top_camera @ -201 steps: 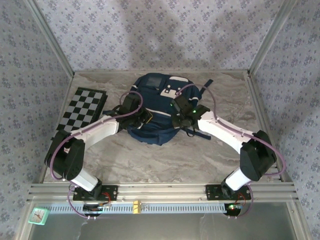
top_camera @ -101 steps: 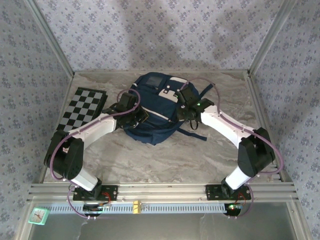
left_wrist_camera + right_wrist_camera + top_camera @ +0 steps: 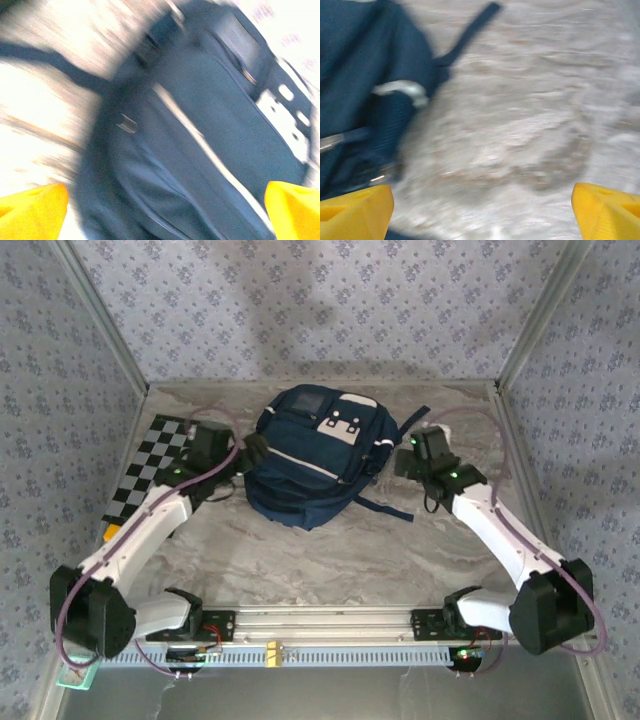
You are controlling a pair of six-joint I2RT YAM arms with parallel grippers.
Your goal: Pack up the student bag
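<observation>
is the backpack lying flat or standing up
Lying flat: the student bag rests front-up on the table, white patches facing the camera.

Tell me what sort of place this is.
Looks like a purpose-built robot data-collection cell, not a real room: patterned wall panels around a marble-look tabletop, with the left arm and right arm bolted to an aluminium rail.

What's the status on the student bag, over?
Both open, empty: left gripper facing student bag, right gripper over table beside it. Bag lying mid-table. Left of it, a checkerboard, not touching.
</observation>
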